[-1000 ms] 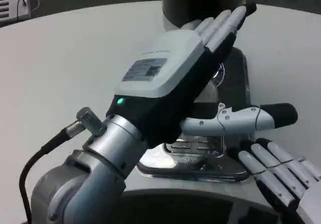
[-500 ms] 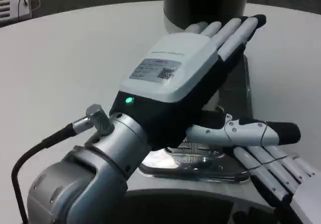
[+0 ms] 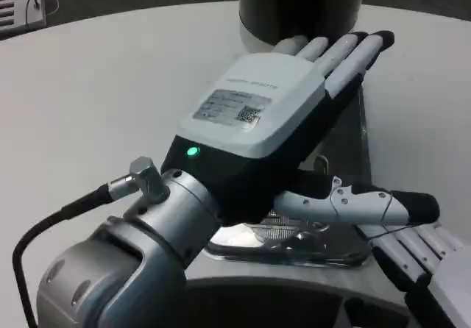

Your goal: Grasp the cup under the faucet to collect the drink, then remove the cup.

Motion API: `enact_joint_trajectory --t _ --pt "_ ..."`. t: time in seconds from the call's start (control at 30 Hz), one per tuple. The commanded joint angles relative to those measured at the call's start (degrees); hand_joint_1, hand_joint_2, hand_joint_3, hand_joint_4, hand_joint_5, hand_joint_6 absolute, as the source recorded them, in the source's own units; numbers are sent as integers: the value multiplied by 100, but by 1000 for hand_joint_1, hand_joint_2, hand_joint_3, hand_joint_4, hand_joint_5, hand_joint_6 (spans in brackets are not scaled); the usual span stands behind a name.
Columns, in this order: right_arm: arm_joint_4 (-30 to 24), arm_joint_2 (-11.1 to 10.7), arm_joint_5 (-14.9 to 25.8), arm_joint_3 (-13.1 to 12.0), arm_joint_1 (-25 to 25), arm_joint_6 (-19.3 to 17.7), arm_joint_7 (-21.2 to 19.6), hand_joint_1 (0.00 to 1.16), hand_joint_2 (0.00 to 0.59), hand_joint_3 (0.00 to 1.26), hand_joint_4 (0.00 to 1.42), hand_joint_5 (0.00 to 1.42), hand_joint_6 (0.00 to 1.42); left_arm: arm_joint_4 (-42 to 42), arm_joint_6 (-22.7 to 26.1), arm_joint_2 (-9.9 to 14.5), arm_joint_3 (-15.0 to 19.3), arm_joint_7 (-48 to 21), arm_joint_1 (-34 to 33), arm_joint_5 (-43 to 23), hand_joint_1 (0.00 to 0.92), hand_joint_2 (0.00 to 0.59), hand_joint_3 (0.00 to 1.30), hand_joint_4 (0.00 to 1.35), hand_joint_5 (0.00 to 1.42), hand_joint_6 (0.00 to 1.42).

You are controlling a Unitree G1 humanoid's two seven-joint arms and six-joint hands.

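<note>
left hand [image 3: 257,115] flat, fingers spread, empty, reaching over the tray [image 3: 324,243] toward the dispenser [image 3: 302,4] at the table's far edge; cup hidden, so ease in low before closing.

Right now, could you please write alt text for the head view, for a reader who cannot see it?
The robot's left hand, fingers straight and thumb out to the side, reaches over a metal drip tray toward a dark dispenser on the white table. The right hand shows at the lower right edge. The cup is hidden.
</note>
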Motion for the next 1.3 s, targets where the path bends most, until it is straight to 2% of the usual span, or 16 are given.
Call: enact_joint_trajectory --t 0.03,0.27,0.53,0.8,1.07,1.3 --pt "36 20 61 44 13 29 58 376 503 105 74 84 231 -43 -165 34 -112 -260 195 23 0 63 0 0 46 0" --pt "27 62 287 70 23 164 188 372 497 105 74 84 231 -75 -192 18 -85 -300 308 66 0 64 0 0 39 0" --pt "15 94 882 114 -87 456 623 364 421 68 53 84 216 -134 -192 -58 -37 -285 387 124 0 66 0 0 36 0" --pt "-1 162 1002 179 -229 570 733 373 396 66 48 84 216 -182 -206 -150 -50 -318 480 204 0 66 0 0 35 0" --pt "94 379 1122 423 -586 1019 948 401 366 56 42 84 216 -275 -215 -244 -75 -358 574 324 0 66 0 0 35 0" --pt "203 460 1160 572 -799 1278 995 403 361 56 42 84 216 -297 -236 -328 -59 -375 609 421 0 66 0 0 35 0"
